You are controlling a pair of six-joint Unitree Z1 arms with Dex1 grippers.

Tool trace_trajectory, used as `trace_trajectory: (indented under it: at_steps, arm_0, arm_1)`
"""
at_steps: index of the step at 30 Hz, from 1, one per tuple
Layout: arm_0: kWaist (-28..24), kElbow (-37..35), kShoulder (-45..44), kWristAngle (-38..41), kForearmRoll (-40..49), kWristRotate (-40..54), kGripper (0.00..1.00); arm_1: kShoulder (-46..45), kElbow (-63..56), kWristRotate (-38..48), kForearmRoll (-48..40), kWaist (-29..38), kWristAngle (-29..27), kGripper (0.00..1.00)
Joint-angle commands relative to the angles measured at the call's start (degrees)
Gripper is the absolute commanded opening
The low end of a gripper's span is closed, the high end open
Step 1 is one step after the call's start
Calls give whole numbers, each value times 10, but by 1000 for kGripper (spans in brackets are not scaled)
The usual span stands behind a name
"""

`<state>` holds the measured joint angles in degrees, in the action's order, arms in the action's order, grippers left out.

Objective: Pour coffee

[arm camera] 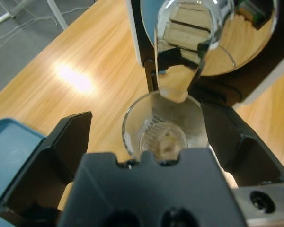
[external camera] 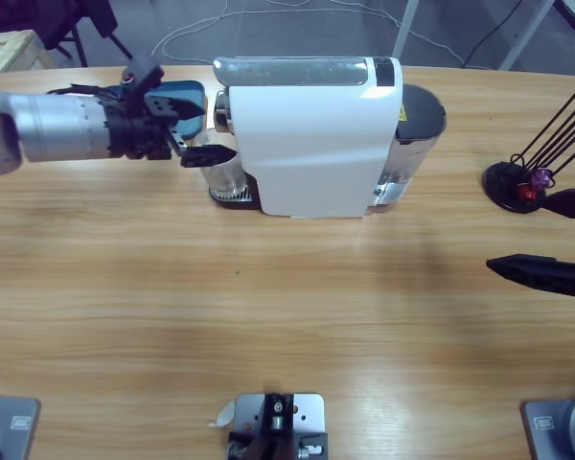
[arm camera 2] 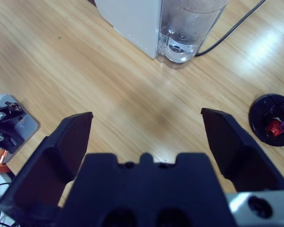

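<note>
A: Note where your glass (external camera: 222,171) stands: on the drip tray at the front of the white coffee machine (external camera: 316,134), directly under the chrome spout (arm camera: 180,52). The left wrist view shows the glass empty, the spout's tip just above its rim.

B: And the left end effector (external camera: 194,144)?

A: Open wide. Its jaws stand either side of the glass, and I see no contact; the glass sits nearer the right-hand jaw in that view. Nothing is held.

B: So what's the step, as you read it?

A: My judgement: the glass is placed for the brew, and you either clear the end effector or steady the glass there. If you withdraw, pull straight back along the jaws' own line so neither jaw clips the glass wall. A thin empty glass will slide or tip at a light knock. Keep it centred under the spout, or the coffee will run down the outside.

B: The blue thing beside it?

A: A teal box (external camera: 184,99) on the counter (external camera: 268,316), just behind the left end effector. Mind it when backing out.

B: Right side?

A: The right end effector (external camera: 541,235) hovers above bare counter, well apart from the machine, jaws spread wide and empty. The machine's clear water tank (arm camera 2: 189,28) and a black stand (arm camera 2: 274,118) lie ahead of it. Leave it parked.
</note>
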<state>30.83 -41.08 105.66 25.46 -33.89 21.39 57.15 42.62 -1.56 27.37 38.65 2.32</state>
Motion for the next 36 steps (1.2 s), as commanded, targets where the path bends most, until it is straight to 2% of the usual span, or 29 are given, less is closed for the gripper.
trace_trajectory:
  at_steps: [1,12,22,27,28,30,31,32,34,35,36]
  arm_0:
    - [-4,14,56,17,-28,5,1000]
    - [-4,64,38,26,-51,3,1000]
    - [-5,61,72,26,-125,-25,1000]
    - [-4,71,96,26,-189,-42,998]
    - [-4,71,98,25,-192,-44,936]
    - [-4,74,99,27,-201,-44,580]
    - [-4,78,101,29,-207,-44,472]
    - [-4,79,103,35,-213,-44,429]
    - [-7,82,104,42,-218,-44,117]
    - [-8,86,104,42,-222,-44,5]
    - [-8,89,104,42,-224,-44,0]
  arm_1:
    - [16,-17,-3,-5,7,8,1000]
    - [17,-17,-3,-5,7,8,1000]
    - [20,-17,-3,-6,7,8,1000]
    - [24,-17,-3,-6,7,8,1000]
    - [24,-17,-3,-6,7,8,1000]
    - [24,-17,-3,-6,7,8,1000]
    - [24,-17,-3,-6,7,8,1000]
    - [24,-17,-3,-6,7,8,1000]
    - [22,-18,-3,-6,7,8,1000]
    - [22,-18,-3,-6,7,8,1000]
    - [22,-18,-3,-6,7,8,1000]
